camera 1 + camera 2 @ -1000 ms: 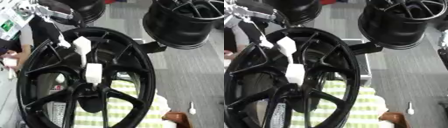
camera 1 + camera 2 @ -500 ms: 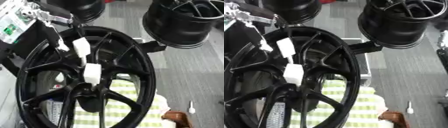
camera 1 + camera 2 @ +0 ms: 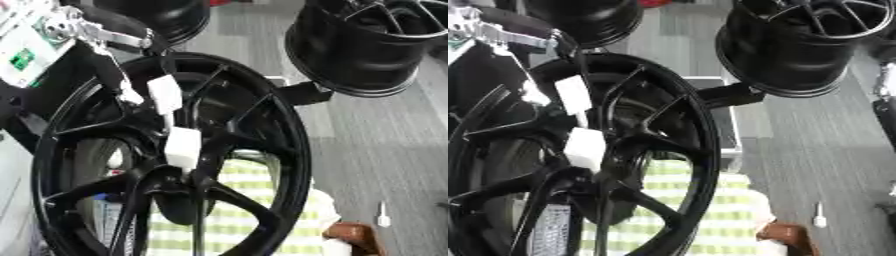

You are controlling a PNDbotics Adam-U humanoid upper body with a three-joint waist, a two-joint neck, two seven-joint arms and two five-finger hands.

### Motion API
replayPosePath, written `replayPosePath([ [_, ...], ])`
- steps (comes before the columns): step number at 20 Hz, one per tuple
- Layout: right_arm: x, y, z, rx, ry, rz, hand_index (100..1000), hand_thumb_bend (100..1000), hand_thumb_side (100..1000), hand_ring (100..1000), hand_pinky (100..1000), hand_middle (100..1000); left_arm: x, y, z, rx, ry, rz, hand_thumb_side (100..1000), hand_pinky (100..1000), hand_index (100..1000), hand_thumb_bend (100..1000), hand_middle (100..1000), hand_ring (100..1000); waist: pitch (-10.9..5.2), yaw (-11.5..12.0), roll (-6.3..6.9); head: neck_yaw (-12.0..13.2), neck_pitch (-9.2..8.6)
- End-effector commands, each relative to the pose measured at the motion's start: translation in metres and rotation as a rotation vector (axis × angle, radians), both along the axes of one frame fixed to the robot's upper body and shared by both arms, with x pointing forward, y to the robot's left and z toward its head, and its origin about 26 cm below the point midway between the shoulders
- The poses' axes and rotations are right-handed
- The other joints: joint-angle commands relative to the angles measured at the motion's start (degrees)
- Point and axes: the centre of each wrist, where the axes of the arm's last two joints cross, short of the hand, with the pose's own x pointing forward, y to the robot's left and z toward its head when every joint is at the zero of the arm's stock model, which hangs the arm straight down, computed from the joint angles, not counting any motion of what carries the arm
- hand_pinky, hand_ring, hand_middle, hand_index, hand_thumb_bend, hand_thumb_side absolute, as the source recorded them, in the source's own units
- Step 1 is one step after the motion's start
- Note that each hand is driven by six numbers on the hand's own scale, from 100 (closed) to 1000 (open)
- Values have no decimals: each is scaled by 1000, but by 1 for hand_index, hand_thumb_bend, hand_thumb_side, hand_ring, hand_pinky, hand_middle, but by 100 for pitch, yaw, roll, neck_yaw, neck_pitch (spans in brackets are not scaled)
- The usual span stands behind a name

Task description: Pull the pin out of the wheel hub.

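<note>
The large black multi-spoke alloy wheel hub lies face up and fills the near view. A second black wheel rim lies behind it, at upper right. A silver and black robot arm comes in from the upper left, but I cannot tell which hand it carries or how its fingers are. Two white block-headed pins stand up from the hub. I can make out the pins, but a careless pull could catch the other pin or tilt the wheel.
</note>
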Motion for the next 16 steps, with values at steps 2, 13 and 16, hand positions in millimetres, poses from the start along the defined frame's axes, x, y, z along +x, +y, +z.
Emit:
replayPosePath([
  [2, -2, 0, 8, -11, -21, 5, 810, 100, 649, 793, 736, 771, -6, -6, 13, 94, -2, -103, 580, 822, 872, 508, 789, 799, -122, -3, 4, -23, 13],
  [13, -2, 1, 5, -2, -16, 4, 810, 100, 650, 792, 735, 770, -10, -12, 14, 124, -19, -99, 673, 807, 855, 547, 780, 794, -166, 4, 7, -58, 82],
  [16, -2, 0, 5, -1, -18, 2, 810, 100, 650, 792, 735, 770, -9, -13, 13, 131, -22, -108, 635, 801, 852, 521, 777, 791, -167, -8, 11, -59, 74],
])
